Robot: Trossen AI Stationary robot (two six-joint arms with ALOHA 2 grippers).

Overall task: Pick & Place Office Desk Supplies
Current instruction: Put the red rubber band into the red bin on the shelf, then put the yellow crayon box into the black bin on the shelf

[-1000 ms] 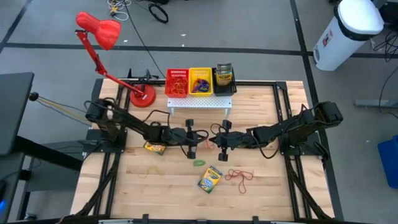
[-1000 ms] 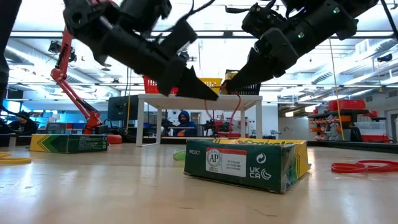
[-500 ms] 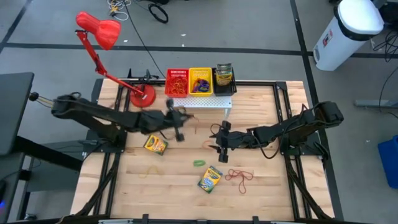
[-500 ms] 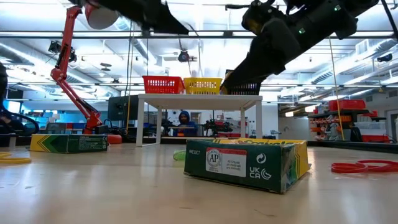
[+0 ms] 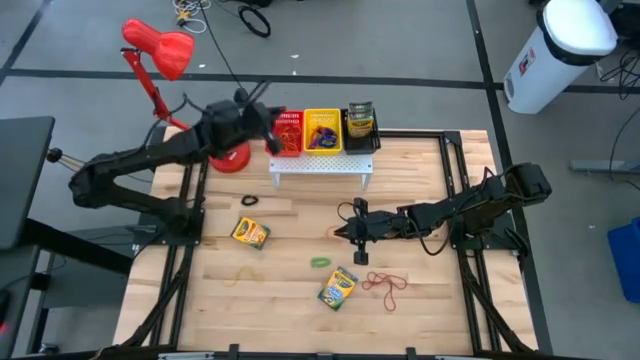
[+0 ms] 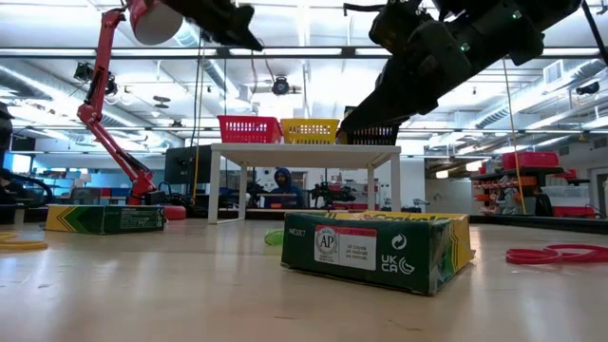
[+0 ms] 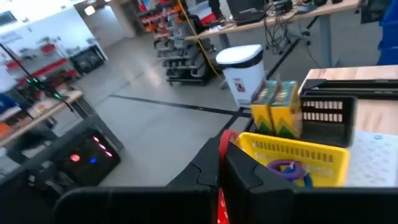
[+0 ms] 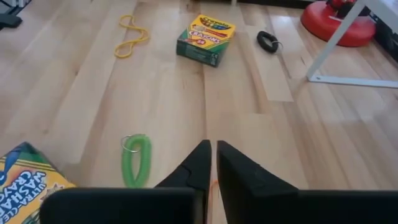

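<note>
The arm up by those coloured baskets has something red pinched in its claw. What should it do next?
Probably open over the red basket. The left gripper is shut on a red rubber band, already up at the rack beside that basket, which holds similar bands.

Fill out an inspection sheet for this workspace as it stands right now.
Surface: wooden table, partly bare.
Job's things: two crayon boxes loose on the table; more crayon boxes in the black bin; green coil, red bands loose; red bin, yellow bin on the white rack.
Clutter: red lamp; small black item.
Grippers: left gripper shut on a red band at the red bin; right gripper shut, low over the table.
Cables: on the floor beyond.
Surroundings: white bin.
</note>
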